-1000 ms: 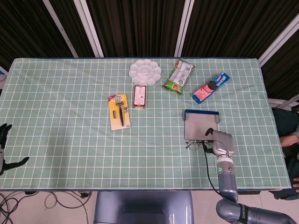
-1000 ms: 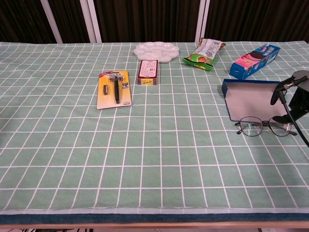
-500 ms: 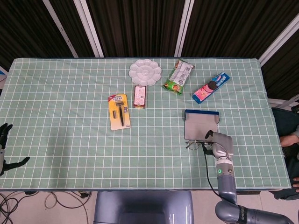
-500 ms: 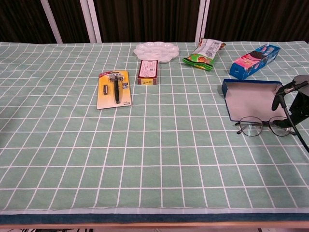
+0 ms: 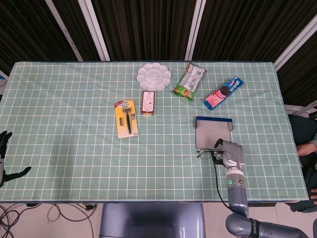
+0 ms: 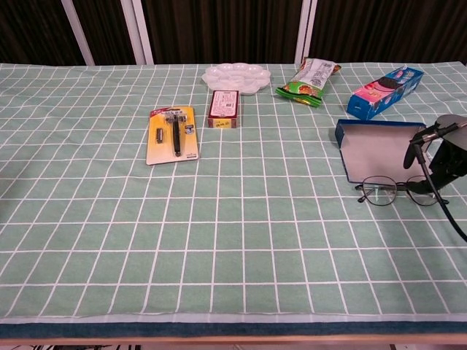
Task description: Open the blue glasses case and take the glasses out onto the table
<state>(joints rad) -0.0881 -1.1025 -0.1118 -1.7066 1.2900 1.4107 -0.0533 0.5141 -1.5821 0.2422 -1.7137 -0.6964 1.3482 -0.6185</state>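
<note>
The blue glasses case (image 5: 213,133) lies open on the green checked cloth, its grey lining up; the chest view shows the case (image 6: 376,148) at the right. The thin-rimmed glasses (image 6: 396,192) lie flat on the cloth just in front of it, and the head view shows the glasses (image 5: 204,154) partly under the arm. My right hand (image 6: 441,154) hovers over their right end with its thumb raised away from the rest; the same hand (image 5: 226,150) sits at the case's near right corner and holds nothing. My left hand (image 5: 6,157) hovers at the far left edge, fingers apart.
A yellow razor card (image 5: 127,118), a red box (image 5: 148,102), a white palette dish (image 5: 154,76), a green snack bag (image 5: 189,81) and a blue biscuit pack (image 5: 224,92) lie across the middle and back. A cable (image 6: 446,206) trails from the right hand.
My right hand has shifted slightly left and toward the table's near edge, over the right end of the glasses. The glasses and case have stayed put. The left hand has not moved.
</note>
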